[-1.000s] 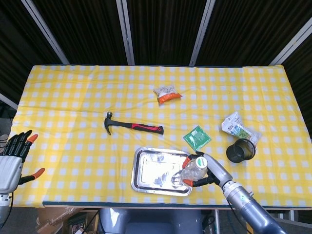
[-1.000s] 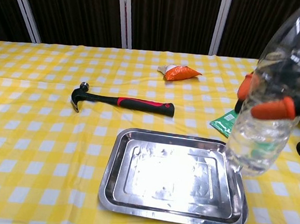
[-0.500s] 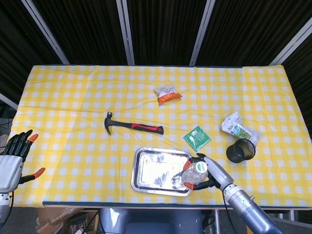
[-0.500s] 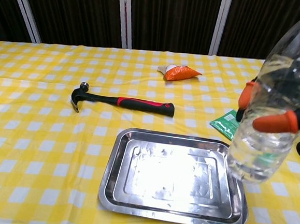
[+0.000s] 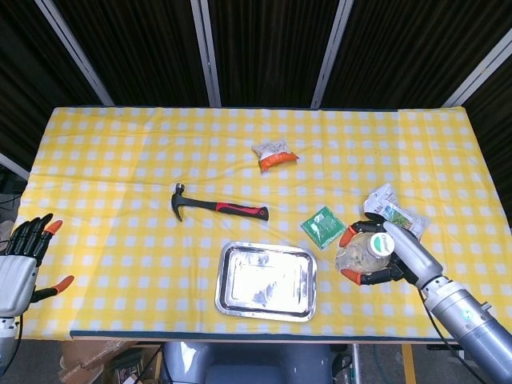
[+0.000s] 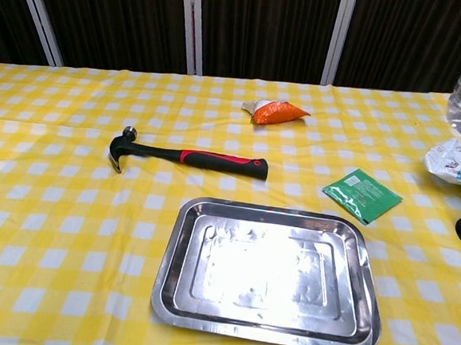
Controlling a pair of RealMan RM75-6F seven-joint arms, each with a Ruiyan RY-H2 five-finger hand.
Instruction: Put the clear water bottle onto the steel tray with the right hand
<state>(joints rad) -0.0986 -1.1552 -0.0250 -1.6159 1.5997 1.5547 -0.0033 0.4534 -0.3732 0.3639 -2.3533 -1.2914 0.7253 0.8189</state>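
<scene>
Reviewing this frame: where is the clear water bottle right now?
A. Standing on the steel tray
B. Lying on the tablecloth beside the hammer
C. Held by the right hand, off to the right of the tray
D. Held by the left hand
C: the head view shows the right hand gripping the clear water bottle to the right of the steel tray, which holds nothing, while the left hand holds nothing at the table's left edge.

Head view looks straight down; chest view low, closer, sharing tray [image 5: 266,280]
</scene>
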